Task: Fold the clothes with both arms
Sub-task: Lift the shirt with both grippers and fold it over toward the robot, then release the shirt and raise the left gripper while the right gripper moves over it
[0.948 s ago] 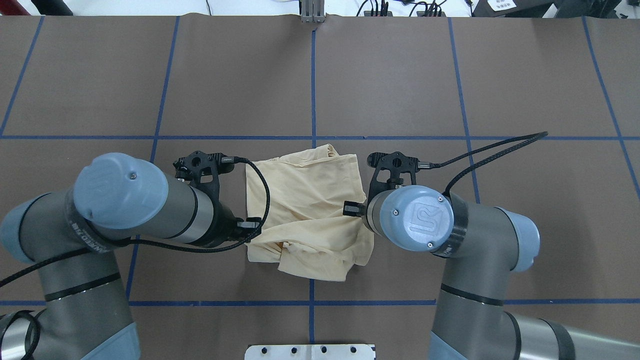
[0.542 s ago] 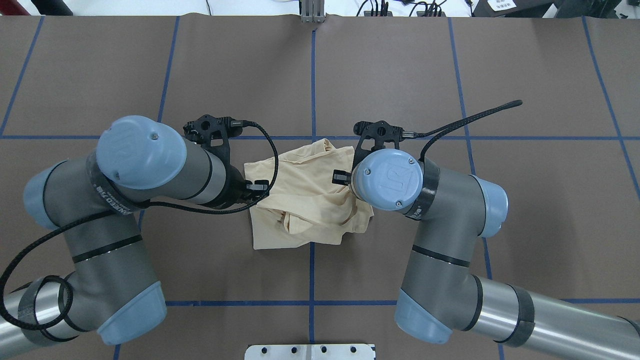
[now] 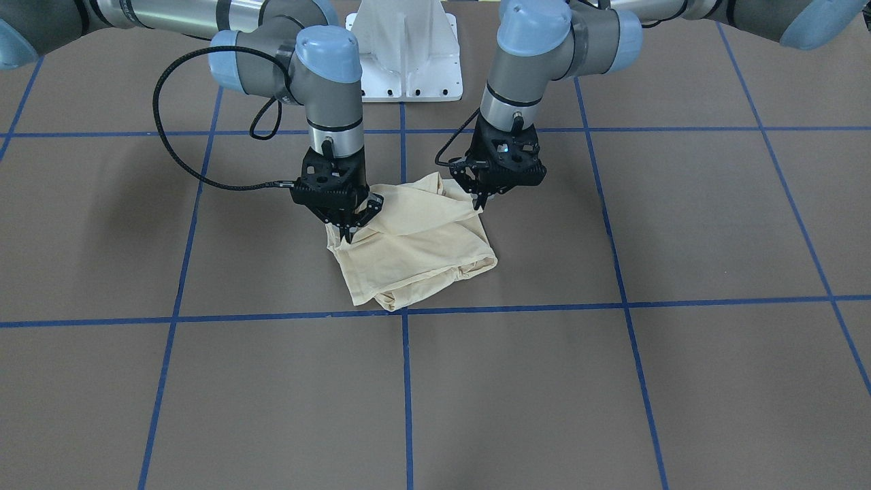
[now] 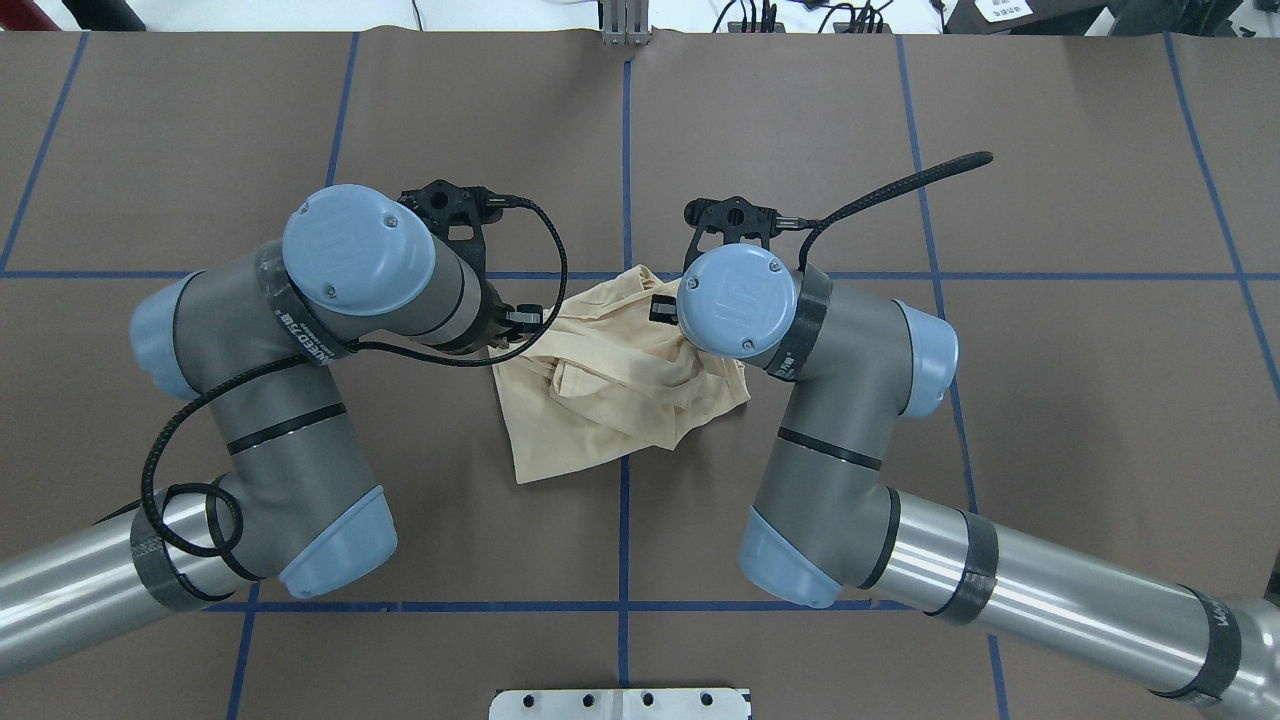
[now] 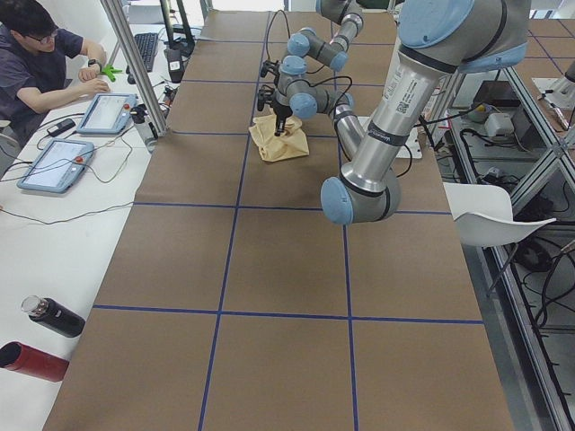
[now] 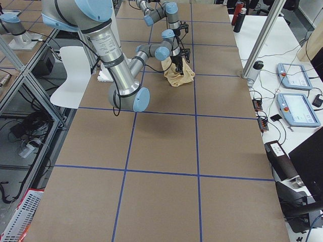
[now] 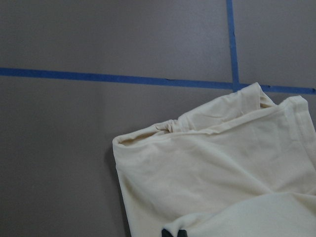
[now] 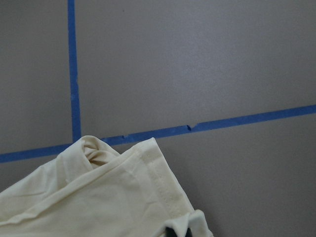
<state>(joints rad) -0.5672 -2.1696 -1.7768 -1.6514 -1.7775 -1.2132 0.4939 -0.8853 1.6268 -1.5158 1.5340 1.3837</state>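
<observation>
Cream shirt (image 4: pixel 590 430) — rumpled half-fold, mid table (image 4: pixel 1000 450), side edges up in L gripper (image 3: pixel 482 199) & R gripper (image 3: pixel 349 230)

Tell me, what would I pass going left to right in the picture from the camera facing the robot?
First the black two-finger end effector of the robot's right arm → pale cream-yellow knit shirt → black two-finger end effector of the robot's left arm.

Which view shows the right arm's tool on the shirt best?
Exterior front-facing: the right tool is in full view, its tips closed on the edge of the shirt. Overhead, the right arm hides it. The right wrist camera catches only dark tips against cloth. Both side views show it too small to judge.
</observation>
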